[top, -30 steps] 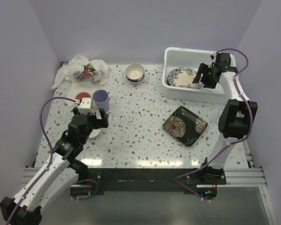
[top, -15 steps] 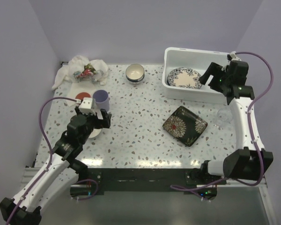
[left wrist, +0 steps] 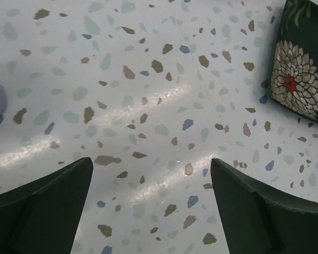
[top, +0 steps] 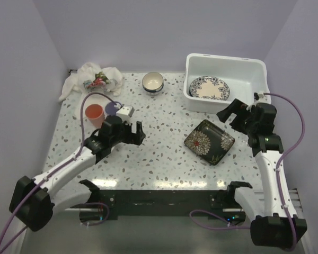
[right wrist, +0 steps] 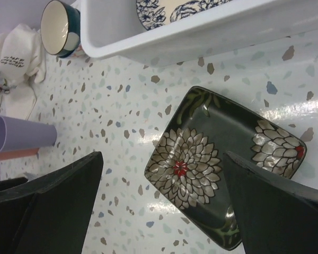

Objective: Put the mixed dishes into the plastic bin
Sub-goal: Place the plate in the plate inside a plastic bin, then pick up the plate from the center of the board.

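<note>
Blue-patterned plate (top: 208, 88): in the plastic bin (top: 228, 66). Dark floral square plate (right wrist: 201, 164): flat on the table (top: 159, 153) near the bin, apparently next for pickup, beneath the right tool (top: 230, 112), wide open and empty; a grip likely needs one finger under its rim. Left tool (left wrist: 151, 163): wide open, empty.

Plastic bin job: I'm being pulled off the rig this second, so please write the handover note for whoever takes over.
Left gripper: fingers open, empty, over bare speckled table.
Right gripper: fingers open, empty, above the dark floral square plate, which lies on the table near the large white plastic bin.
Done: the blue-patterned round plate lies in the bin.
Left: the square plate, the small cream-and-teal bowl at the far middle, and the orange cup and purple cup side by side at the far left.
</note>
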You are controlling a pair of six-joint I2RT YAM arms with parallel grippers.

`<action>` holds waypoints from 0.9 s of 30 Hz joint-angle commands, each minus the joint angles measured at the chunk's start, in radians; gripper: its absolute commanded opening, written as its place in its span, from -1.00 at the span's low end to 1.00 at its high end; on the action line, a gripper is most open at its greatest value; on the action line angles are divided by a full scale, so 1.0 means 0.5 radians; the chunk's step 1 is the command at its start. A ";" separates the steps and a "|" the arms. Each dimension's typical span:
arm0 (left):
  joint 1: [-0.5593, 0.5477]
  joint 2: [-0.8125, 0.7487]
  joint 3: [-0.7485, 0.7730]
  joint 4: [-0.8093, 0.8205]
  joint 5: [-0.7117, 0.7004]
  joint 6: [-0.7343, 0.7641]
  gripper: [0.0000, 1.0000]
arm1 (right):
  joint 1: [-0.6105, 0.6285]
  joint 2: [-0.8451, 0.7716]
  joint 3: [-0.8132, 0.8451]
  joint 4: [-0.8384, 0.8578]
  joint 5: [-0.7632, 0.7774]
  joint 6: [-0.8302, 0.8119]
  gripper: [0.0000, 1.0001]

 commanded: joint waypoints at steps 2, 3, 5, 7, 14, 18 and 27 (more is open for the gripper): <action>-0.300 0.475 0.365 0.181 0.124 -0.091 0.96 | 0.062 -0.140 -0.134 0.152 -0.253 0.032 0.97; -0.330 0.612 0.408 0.197 0.136 -0.122 0.96 | 0.068 -0.156 -0.153 0.140 -0.253 0.032 0.97; -0.380 0.751 0.534 0.230 0.206 -0.153 0.95 | 0.080 -0.177 -0.165 0.112 -0.253 0.032 0.97; -0.419 0.944 0.668 0.246 0.258 -0.189 0.93 | 0.104 -0.208 -0.189 0.103 -0.271 0.038 0.97; -0.456 1.389 0.926 0.454 0.440 -0.321 0.78 | 0.148 -0.257 -0.272 0.106 -0.320 0.087 0.97; -0.463 1.647 1.098 0.473 0.504 -0.352 0.70 | 0.148 -0.282 -0.278 0.057 -0.280 0.059 0.97; -0.490 2.021 1.322 0.510 0.694 -0.423 0.40 | 0.148 -0.282 -0.321 0.057 -0.244 0.084 0.97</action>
